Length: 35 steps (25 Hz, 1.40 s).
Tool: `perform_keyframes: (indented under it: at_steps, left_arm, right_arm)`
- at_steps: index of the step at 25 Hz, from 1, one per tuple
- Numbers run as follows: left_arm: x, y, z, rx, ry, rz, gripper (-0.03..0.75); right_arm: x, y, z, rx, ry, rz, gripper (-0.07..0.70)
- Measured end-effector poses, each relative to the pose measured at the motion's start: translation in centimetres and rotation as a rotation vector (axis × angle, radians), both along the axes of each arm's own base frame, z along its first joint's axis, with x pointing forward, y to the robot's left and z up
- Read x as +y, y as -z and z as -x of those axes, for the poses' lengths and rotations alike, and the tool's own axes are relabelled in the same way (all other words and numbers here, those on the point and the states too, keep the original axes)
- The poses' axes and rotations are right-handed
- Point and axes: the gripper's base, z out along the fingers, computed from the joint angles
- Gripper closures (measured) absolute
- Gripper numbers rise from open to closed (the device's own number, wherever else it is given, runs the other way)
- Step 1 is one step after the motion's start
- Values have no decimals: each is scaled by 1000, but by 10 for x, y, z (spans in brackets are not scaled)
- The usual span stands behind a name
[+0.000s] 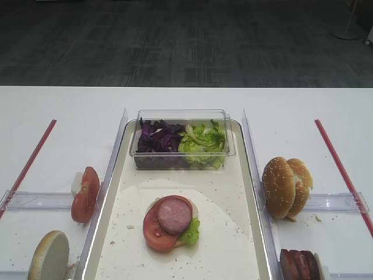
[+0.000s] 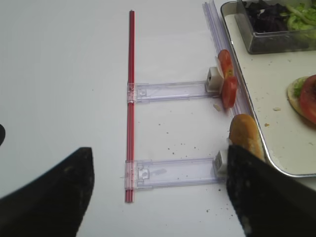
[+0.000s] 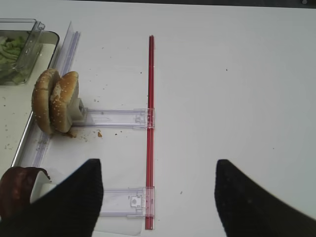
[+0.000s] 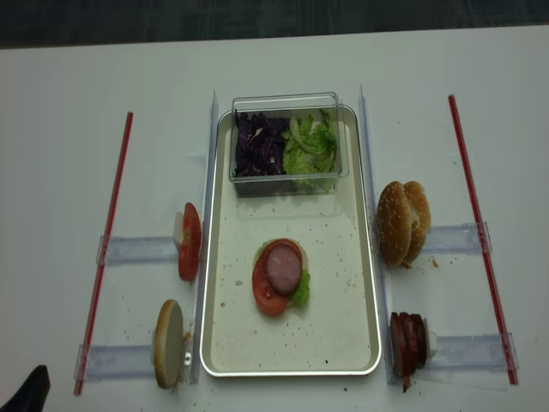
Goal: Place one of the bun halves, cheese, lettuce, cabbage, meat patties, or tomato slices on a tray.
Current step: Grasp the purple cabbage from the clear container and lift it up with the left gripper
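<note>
- Bright, even light from overhead; the white table (image 1: 175, 102) is close to washed out in both high views
- Shadows are faint and short; a soft one lies under the buns (image 1: 286, 186)
- Glare runs along the tray (image 4: 371, 257) rim; pale reflections streak the clear box (image 1: 182, 153) walls
- Wrist views: the dark fingers (image 2: 49, 202) loom blurred at the bottom edge; the table behind stays sharp
- The floor (image 1: 186, 41) beyond is dim and grainy

Stacked mid-tray (image 4: 225, 343): meat patty (image 4: 283, 265) over tomato slice (image 4: 264, 295) and lettuce (image 4: 301, 291). Upright beside tray: bun halves (image 4: 403, 221), tomato slices (image 4: 189, 241), meat patties (image 4: 409, 340).
</note>
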Motion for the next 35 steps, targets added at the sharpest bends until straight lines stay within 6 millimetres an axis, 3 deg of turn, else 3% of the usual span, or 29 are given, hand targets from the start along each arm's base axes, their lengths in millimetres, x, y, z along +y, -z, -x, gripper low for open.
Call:
perform_keyframes:
  at_steps: [35]
  left_arm:
    - [0, 0, 0, -3, 0, 0, 206]
  right_arm:
    - [0, 0, 0, 0, -2, 3, 123]
